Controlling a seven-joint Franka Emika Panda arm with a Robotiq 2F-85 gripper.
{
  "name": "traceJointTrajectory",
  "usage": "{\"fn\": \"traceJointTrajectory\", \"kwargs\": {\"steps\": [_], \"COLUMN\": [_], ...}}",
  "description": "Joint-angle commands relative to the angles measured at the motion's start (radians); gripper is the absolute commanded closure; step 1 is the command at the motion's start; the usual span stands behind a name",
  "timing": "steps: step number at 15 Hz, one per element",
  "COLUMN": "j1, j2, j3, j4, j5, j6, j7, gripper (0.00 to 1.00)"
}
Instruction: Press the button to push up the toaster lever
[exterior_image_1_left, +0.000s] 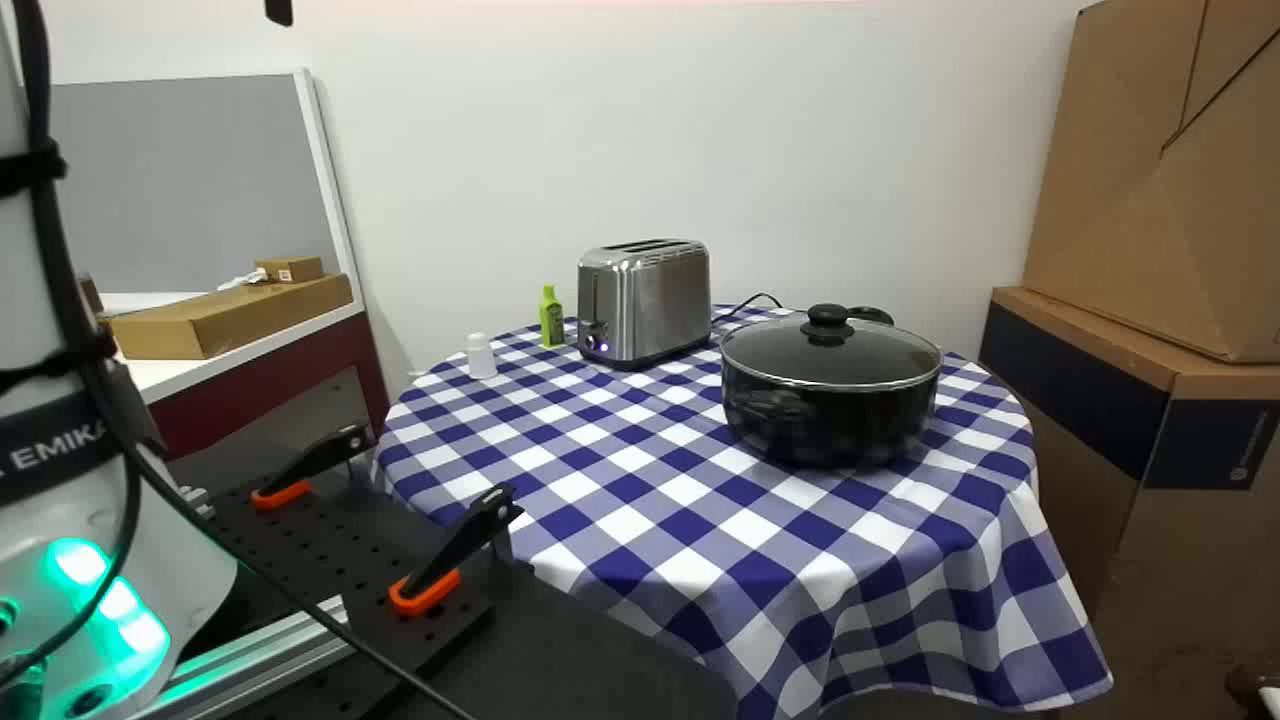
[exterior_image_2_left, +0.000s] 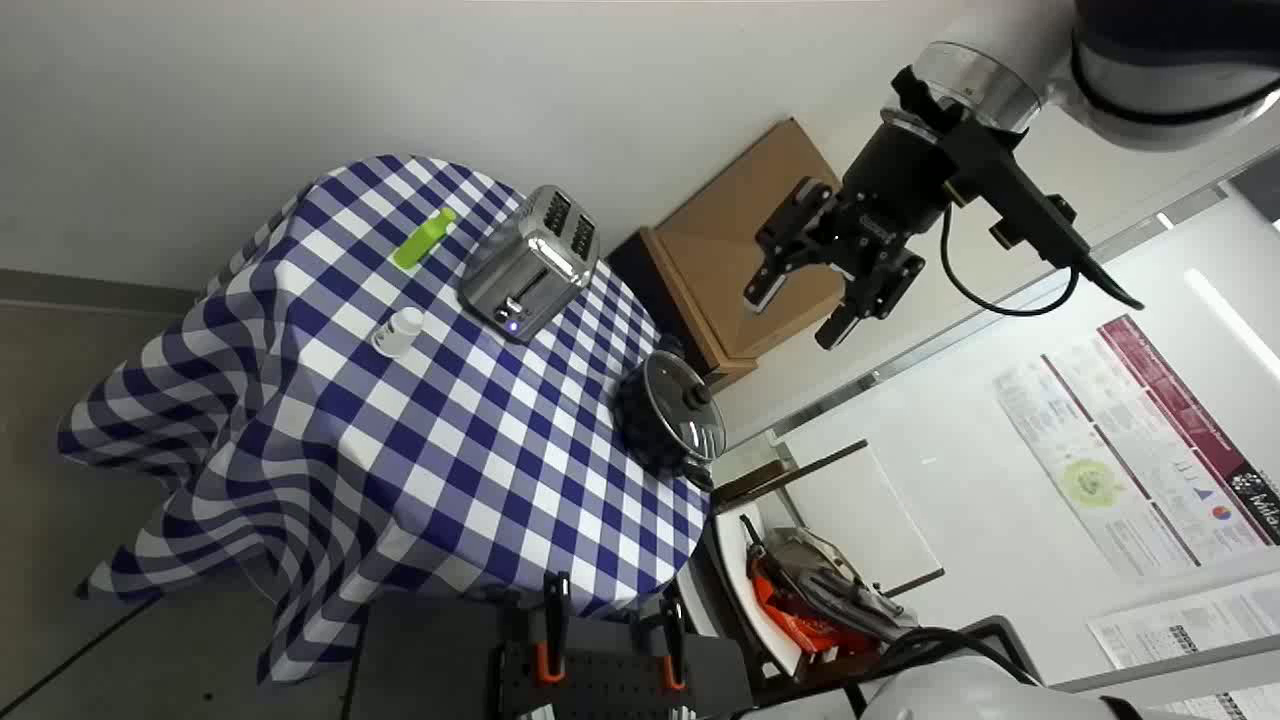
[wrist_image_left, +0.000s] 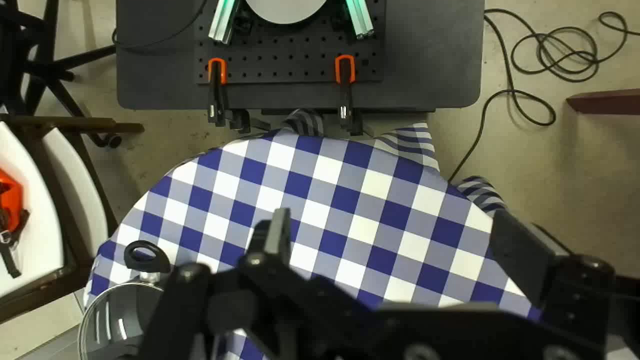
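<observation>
The shiny silver toaster (exterior_image_1_left: 660, 300) stands upright near the back of the checkered table; it also shows in an exterior view (exterior_image_2_left: 525, 265). Its front face has a vertical lever slot (exterior_image_1_left: 594, 293), a small knob and a lit bluish light (exterior_image_2_left: 513, 326) low down. The lever (exterior_image_2_left: 514, 304) appears to sit near the slot's lower end, though it is small. My gripper (exterior_image_2_left: 798, 308) is open and empty, high above the table and apart from the toaster. In the wrist view the open fingers (wrist_image_left: 392, 225) have only tablecloth between them; the toaster is out of view there.
A black lidded pot (exterior_image_1_left: 830, 410) stands beside the toaster. A white bottle (exterior_image_1_left: 481, 357) and a green bottle (exterior_image_1_left: 552, 318) stand on its other side. Two clamps (exterior_image_1_left: 455, 550) hold the dark base at the table's edge. Cardboard boxes (exterior_image_1_left: 1150, 200) stand beyond the table.
</observation>
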Motion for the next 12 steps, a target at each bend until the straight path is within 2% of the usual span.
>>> {"fn": "traceJointTrajectory", "kwargs": {"steps": [1,4,7,9,12], "j1": [0.021,0.021,0.024,0.032,0.031], "j2": [0.004,0.013,0.001,-0.007,-0.018], "j3": [-0.016,-0.018,0.013,0.015,0.001], "j4": [0.002,0.016,0.002,-0.015,-0.058], "j5": [-0.006,-0.07,-0.186,-0.209,-0.189], "j6": [0.0,-0.006,0.012,0.045,0.16], "j7": [0.008,-0.035,0.007,0.031,0.083], "gripper": [0.0,0.0,0.0,0.0,0.0]}}
